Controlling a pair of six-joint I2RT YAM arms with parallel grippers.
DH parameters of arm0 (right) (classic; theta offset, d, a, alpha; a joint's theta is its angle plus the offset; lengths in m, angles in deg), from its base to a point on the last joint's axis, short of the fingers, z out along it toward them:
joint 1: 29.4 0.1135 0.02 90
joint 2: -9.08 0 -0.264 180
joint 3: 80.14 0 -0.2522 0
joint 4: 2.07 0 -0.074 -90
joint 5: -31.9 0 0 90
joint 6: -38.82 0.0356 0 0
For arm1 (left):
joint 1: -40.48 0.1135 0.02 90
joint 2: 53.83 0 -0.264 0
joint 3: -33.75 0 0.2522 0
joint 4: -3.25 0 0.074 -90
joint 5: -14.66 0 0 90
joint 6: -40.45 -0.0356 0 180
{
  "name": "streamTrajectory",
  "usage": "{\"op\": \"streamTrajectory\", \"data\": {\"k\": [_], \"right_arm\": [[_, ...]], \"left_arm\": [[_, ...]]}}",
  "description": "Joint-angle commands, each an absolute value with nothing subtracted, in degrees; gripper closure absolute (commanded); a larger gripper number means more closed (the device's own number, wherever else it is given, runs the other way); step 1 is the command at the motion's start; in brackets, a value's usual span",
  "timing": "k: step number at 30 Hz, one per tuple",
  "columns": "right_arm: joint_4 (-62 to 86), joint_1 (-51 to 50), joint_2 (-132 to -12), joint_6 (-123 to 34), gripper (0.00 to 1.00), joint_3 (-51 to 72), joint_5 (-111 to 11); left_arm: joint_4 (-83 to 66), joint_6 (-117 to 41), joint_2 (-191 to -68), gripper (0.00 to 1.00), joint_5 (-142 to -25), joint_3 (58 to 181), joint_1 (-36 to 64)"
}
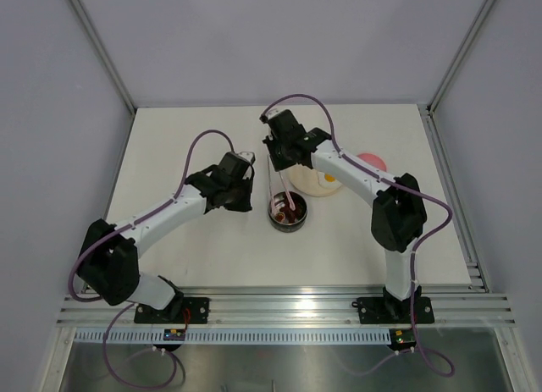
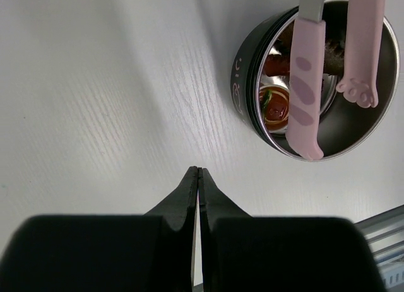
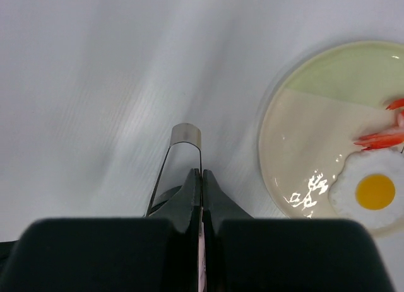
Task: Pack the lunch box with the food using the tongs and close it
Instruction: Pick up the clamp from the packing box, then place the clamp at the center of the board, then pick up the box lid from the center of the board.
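White table (image 1: 212,256), grey walls | left gripper (image 2: 199,178) clenched shut, empty, near bowl (image 2: 242,84) | right gripper (image 3: 201,178) clamped on tongs (image 2: 303,96), tips over bowl holding sausage (image 2: 276,65) and round piece (image 2: 276,108) | egg (image 3: 372,191) on plate (image 3: 303,134) | lid (image 1: 371,161) beside plate

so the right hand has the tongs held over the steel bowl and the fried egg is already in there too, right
Not quite: the fried egg is not in the bowl. The right wrist view shows it lying on the cream plate. The rest holds: the right hand holds the tongs with their tips over the bowl.
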State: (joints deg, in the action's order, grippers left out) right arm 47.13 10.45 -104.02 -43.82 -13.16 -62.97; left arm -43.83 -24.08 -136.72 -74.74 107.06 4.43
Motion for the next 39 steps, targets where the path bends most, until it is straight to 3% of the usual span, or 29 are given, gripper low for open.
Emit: {"op": "streamTrajectory", "data": {"k": [1, 14, 16, 17, 18, 20, 21, 24, 32, 39], "right_arm": [[45.79, 10.15, -102.01, -43.18, 1.0, -20.48, -61.36], [45.0, 10.15, -117.91, -40.55, 1.0, -37.98, -55.38], [48.67, 10.15, -120.98, -40.72, 0.89, -46.2, -55.82], [52.26, 10.06, -124.39, -41.07, 0.71, -49.48, -55.99], [53.6, 10.15, -125.82, -41.25, 0.62, -52.12, -56.17], [54.93, 10.15, -126.71, -41.77, 0.51, -56.1, -57.31], [54.24, 10.15, -125.93, -41.86, 0.43, -55.58, -57.75], [49.84, 9.71, -120.57, -42.22, 0.38, -48.13, -61.09], [44.31, 3.48, -105.63, -39.85, 0.38, -27.83, -65.22], [39.64, -12.85, -93.93, -30.8, 0.32, -4.99, -64.69]], "left_arm": [[-41.36, -24.41, -132.67, 1.0, -72.62, 108.16, 4.62], [-38.55, -24.76, -125.9, 1.0, -70.68, 106.4, 4.62], [-39.51, -24.68, -126.69, 1.0, -70.86, 107.27, 4.62], [-39.78, -24.59, -127.3, 1.0, -70.95, 107.45, 4.53], [-39.95, -24.59, -127.39, 1.0, -70.95, 107.54, 4.62], [-39.95, -24.59, -127.05, 1.0, -70.6, 107.45, 4.62], [-39.87, -24.76, -126.52, 1.0, -70.07, 107.45, 4.53], [-39.78, -25.2, -125.55, 1.0, -69.1, 107.28, 4.71], [-40.04, -25.73, -125.2, 1.0, -67.78, 107.01, 5.23], [-39.6, -25.64, -125.11, 1.0, -68.13, 106.66, 5.67]]}}
